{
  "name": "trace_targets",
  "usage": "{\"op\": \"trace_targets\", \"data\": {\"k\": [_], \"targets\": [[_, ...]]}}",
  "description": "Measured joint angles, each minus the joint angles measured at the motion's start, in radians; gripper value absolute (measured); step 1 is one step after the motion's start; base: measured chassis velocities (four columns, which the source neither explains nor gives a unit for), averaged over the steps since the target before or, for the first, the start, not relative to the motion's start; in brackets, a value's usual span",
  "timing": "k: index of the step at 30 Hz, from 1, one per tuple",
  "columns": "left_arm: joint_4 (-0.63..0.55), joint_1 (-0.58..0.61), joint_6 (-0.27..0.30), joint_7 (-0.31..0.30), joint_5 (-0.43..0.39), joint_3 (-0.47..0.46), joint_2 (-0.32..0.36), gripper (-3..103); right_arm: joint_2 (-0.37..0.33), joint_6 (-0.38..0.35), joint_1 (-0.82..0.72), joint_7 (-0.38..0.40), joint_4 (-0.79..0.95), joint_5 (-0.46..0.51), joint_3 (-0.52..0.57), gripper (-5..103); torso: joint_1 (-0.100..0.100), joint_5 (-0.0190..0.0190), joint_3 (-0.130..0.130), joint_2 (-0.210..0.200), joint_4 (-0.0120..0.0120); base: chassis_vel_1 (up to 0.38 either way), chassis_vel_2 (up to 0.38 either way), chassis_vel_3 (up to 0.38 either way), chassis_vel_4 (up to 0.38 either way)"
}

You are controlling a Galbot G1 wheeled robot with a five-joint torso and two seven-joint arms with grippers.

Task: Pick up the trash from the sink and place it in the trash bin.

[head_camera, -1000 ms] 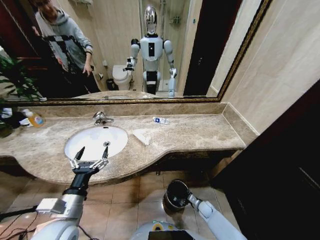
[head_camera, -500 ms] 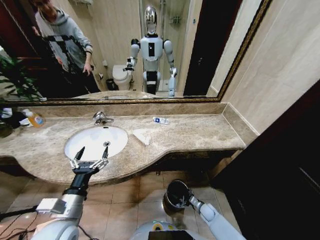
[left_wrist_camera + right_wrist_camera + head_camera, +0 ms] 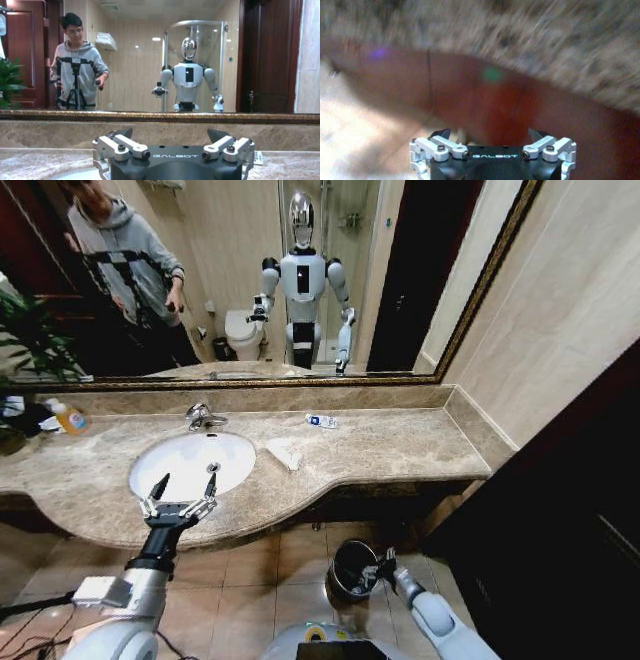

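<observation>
A long beige-brown marble countertop (image 3: 400, 448), polished and veined, runs left to right below a wide gilt-framed mirror (image 3: 250, 280). Set into its left half is the white oval sink (image 3: 190, 462), smooth and glossy, with a chrome faucet (image 3: 203, 416) at its far rim. The basin looks bare from the head view. The litter that can be made out lies on the stone to the right of it: a crumpled white tissue (image 3: 284, 452) just beside the rim, and farther right, near the back wall, a small white-and-blue tube (image 3: 321, 421). An orange-yellow soap bottle (image 3: 68, 418) stands at the far left.

On the tiled floor in front of the counter sits the small round dark trash bin (image 3: 353, 568) with a shiny metal rim, close to the robot so either arm can reach it.

The left gripper (image 3: 178, 502) hovers at the near edge of the sink, fingers spread wide and empty, probably poised for a grab. The right gripper (image 3: 376, 570) is low at the bin's rim, its prongs apart with nothing seen between them, which suggests a drop already made.
</observation>
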Motion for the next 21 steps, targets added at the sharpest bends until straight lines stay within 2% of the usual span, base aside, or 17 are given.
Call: {"op": "trace_targets", "data": {"k": [10,16,21], "targets": [[0.000,0.000,0.000,0.000,0.000,0.000,0.000,100,-0.010,-0.038,-0.275,0.006,0.458,0.084,0.185,100,0.000,-0.0001,0.000,0.000,-0.0001,0.000,0.000,0.000,0.000],[0.000,0.000,0.000,0.000,0.000,0.000,0.000,100,-0.003,-0.040,-0.328,0.016,0.555,0.086,0.206,100,0.000,-0.0001,0.000,0.000,0.0000,0.000,0.000,0.000,0.000],[0.000,0.000,0.000,0.000,0.000,0.000,0.000,100,0.000,-0.043,-0.367,0.023,0.656,0.081,0.173,100,0.000,-0.0002,0.000,0.000,0.0000,0.000,0.000,0.000,0.000]]}}
